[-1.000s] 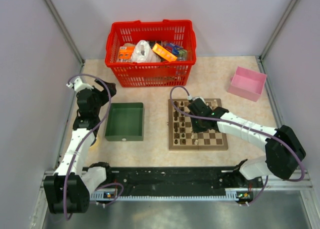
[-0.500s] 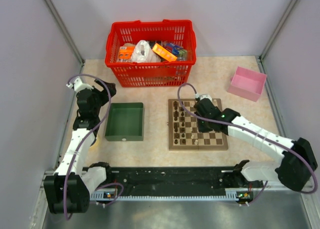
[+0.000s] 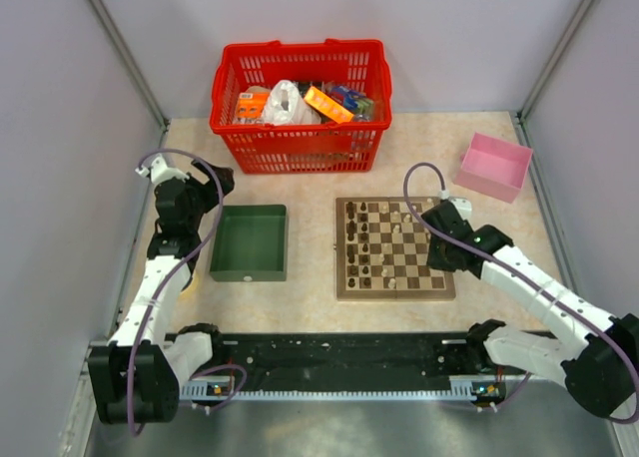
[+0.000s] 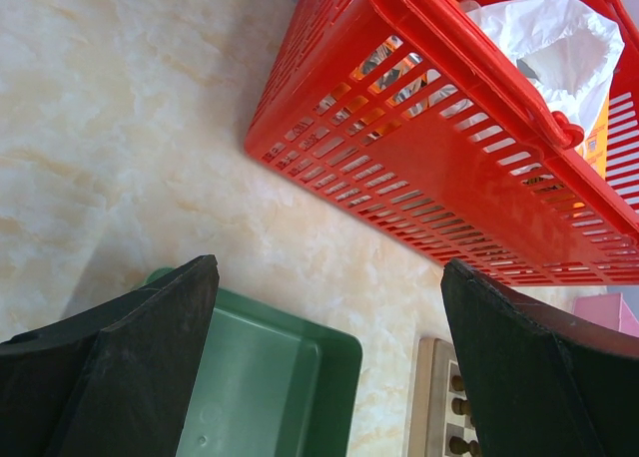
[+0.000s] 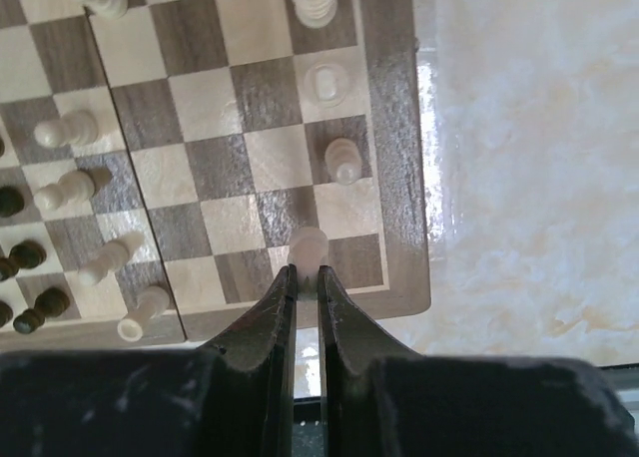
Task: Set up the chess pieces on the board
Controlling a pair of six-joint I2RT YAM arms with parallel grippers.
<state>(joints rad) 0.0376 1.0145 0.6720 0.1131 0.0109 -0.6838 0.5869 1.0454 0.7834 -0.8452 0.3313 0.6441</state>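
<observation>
The board point(image 3: 394, 293) lies on the table right of centre, with dark and pale chess pieces point(image 3: 371, 245) scattered mostly over its left half. My right gripper point(image 5: 306, 271) is shut on a pale chess piece point(image 5: 309, 243) and hovers over the board's near right corner point(image 5: 394, 128). In the top view that gripper point(image 3: 437, 259) sits at the board's right edge. More pale pieces point(image 5: 342, 161) stand on nearby squares, and dark ones point(image 5: 40, 305) lie at the left. My left gripper point(image 4: 327, 272) is open and holds nothing, raised over the far end of the green tray point(image 4: 260, 377).
A red basket point(image 3: 300, 103) full of packets stands at the back. The green tray point(image 3: 250, 242) lies left of the board, and a pink box point(image 3: 494, 166) sits at the back right. Grey walls close in both sides.
My right arm has swung from the board's left-middle to its right edge, and its jaws have closed on the pale piece. The left arm has stayed put.
</observation>
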